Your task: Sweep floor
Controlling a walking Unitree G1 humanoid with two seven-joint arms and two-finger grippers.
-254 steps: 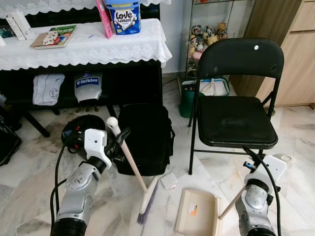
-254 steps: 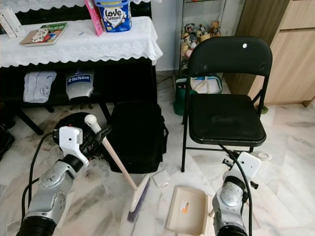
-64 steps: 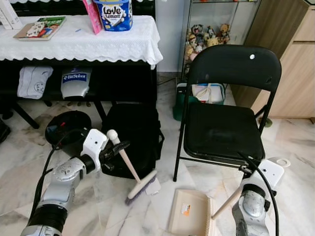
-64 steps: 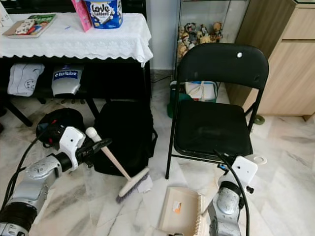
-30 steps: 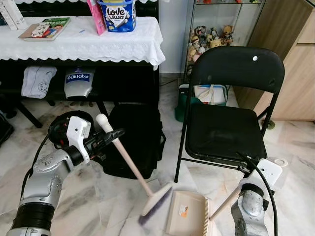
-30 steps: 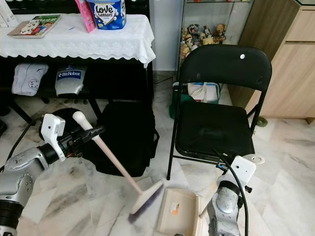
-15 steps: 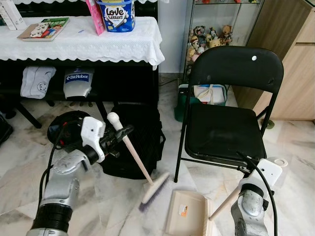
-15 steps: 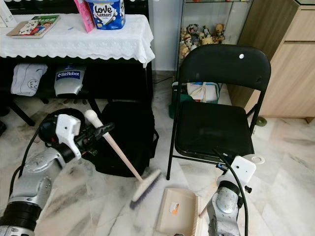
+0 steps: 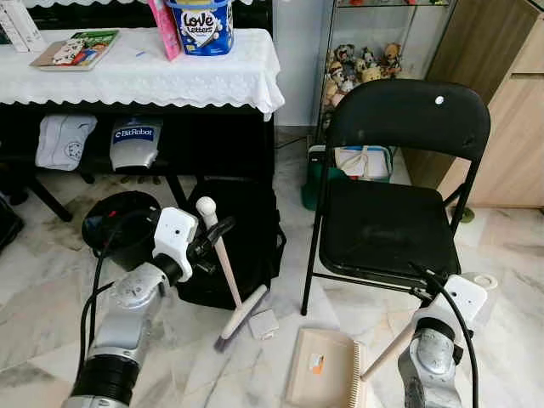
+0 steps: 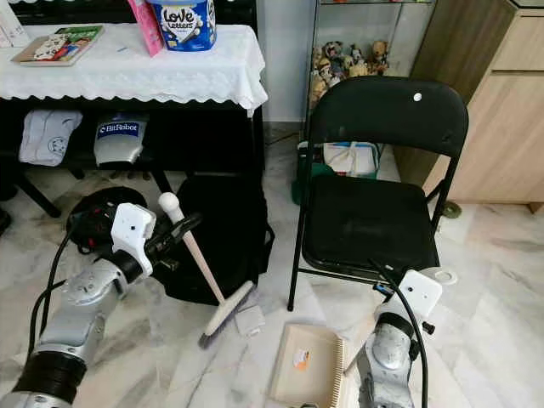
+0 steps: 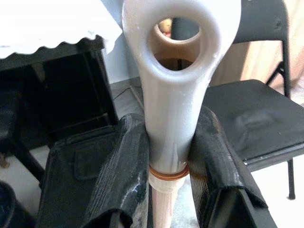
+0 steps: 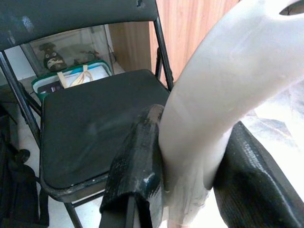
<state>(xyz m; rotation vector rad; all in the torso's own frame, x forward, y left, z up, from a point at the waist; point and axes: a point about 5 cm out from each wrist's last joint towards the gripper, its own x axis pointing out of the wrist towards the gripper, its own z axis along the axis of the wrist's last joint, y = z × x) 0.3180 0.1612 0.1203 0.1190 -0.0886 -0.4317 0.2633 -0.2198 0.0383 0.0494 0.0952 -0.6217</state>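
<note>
Broom (image 9: 228, 283) in the left hand (image 9: 210, 237) slants from its rounded grip end, up near the hand, down and rightward to the bristle head on the marble floor (image 9: 34, 306); both black fingers (image 11: 118, 175) clamp the pale handle just below its hanging loop. A small white scrap (image 9: 263, 324) lies touching the bristles, in front of a black bag (image 9: 246, 238). Just to the right, a beige dustpan (image 9: 325, 367) rests flat on the floor, its wooden handle angling up into the right hand (image 12: 185, 190), whose fingers grip it tightly. A black folding chair (image 9: 387, 221) stands close behind the dustpan. On the lace-covered counter (image 9: 144, 72) sit a blue tub (image 9: 202, 25) and a book (image 9: 75, 48).
</note>
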